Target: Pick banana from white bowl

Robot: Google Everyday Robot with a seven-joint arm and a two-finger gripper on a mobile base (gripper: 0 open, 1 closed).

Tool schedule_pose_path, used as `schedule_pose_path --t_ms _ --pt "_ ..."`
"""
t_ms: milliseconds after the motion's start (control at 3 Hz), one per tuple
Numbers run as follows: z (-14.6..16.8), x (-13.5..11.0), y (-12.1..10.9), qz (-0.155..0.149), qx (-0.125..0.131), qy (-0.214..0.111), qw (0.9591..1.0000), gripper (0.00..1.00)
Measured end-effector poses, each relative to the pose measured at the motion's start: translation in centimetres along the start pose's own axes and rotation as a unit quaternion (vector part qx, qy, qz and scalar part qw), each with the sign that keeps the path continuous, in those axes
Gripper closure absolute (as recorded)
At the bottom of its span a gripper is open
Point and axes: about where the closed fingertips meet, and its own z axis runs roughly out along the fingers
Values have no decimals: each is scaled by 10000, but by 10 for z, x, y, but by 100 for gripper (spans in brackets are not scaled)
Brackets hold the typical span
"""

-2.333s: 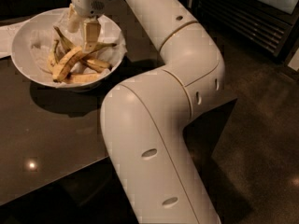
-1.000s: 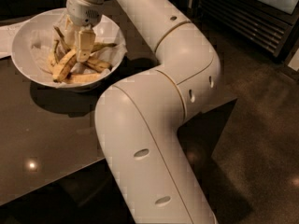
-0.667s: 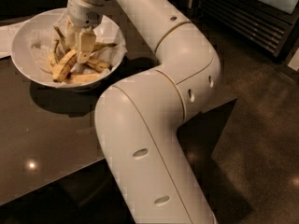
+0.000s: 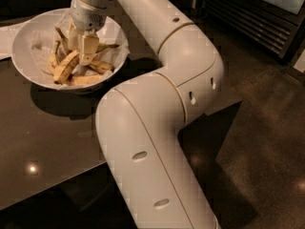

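The white bowl [image 4: 24, 56] stands at the far left of the dark table, lined with crumpled white paper. Several bananas lie in it. The thickest one, the banana [image 4: 64, 67], is yellow with brown blotches and lies slanted at the bowl's middle-left. Thinner, browner bananas [image 4: 101, 67] lie to its right and in front. My gripper [image 4: 81, 49] reaches down at a slant into the bowl from above. Its tip is among the bananas, just right of the thick banana's upper end. The arm hides the back of the bowl.
The dark glossy table [image 4: 47, 137] ends at a front edge on the lower left and a corner on the right. A white sheet [image 4: 5, 37] lies left of the bowl. My bulky white arm [image 4: 152, 128] crosses the centre. A dark slatted cabinet [image 4: 257, 18] stands at the back right.
The gripper has sunk a little deeper into the bowl, down among the bananas. The arm's elbow has shifted slightly. The bananas lie about as before.
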Motion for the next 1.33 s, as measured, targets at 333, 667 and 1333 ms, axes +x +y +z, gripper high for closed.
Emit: schedule_pose_path --t_ms 333,667,1333 --pt "5 3 -3 -69 -18 -8 10000 47" --pt "11 6 -6 -133 -39 -22 9999 47" --pt "19 10 -8 -155 -86 -50 9998 65"
